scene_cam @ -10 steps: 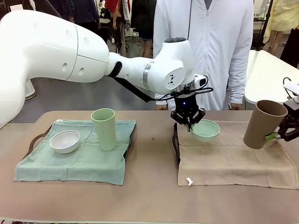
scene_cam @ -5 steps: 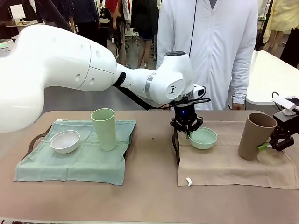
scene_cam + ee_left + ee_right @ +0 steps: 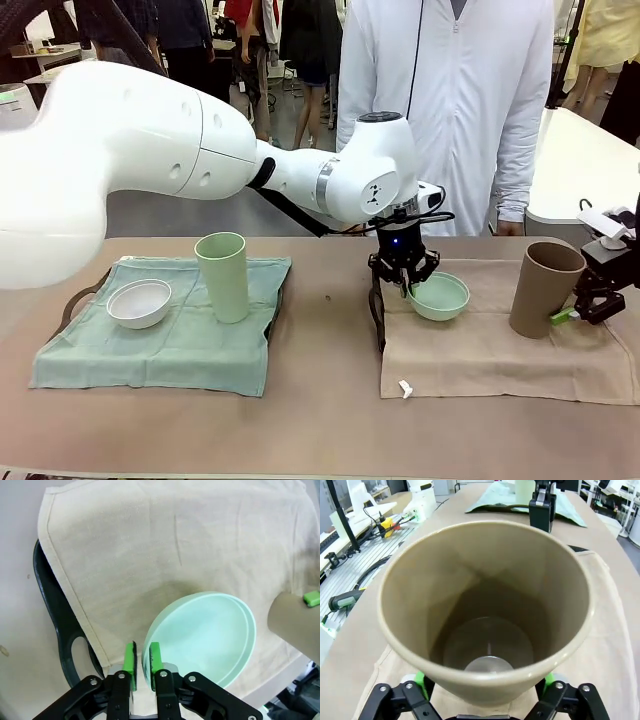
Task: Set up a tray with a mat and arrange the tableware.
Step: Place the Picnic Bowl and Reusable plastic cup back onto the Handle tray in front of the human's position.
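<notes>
1. Front view:
   - The mint green bowl [image 3: 440, 296] was up in the air and tipped a moment ago. Now I see it lower and flat on the tan mat [image 3: 480, 350], at the mat's far left part.
   - My left gripper [image 3: 405, 282] is at the bowl's near-left rim.
   - The brown tumbler [image 3: 542, 290] leaned a lot before. Now it stands almost straight on the right part of the same mat, with my right gripper [image 3: 565, 312] at its side.
   - The white bowl [image 3: 139, 302] and the pale green tumbler [image 3: 223, 277] sit just as before on the green mat [image 3: 150, 350].
   - I think both pieces are put down.

2. Left wrist view:
   - The mint green bowl [image 3: 205, 635] lies on the tan mat [image 3: 175, 540], near the dark tray [image 3: 50, 610] handle.
   - My left gripper [image 3: 142, 660] has one green pad on each side of the bowl's rim. They have just let go.

3. Right wrist view:
   - I look down into the brown tumbler [image 3: 485, 605], which stands between the fingers of my right gripper [image 3: 484, 682].
   - The green pads [image 3: 420, 679] sit at its two sides. I cannot tell if they squeeze it or only stand beside it.
   - If I pull away too early, the tall tumbler could tip.
</notes>
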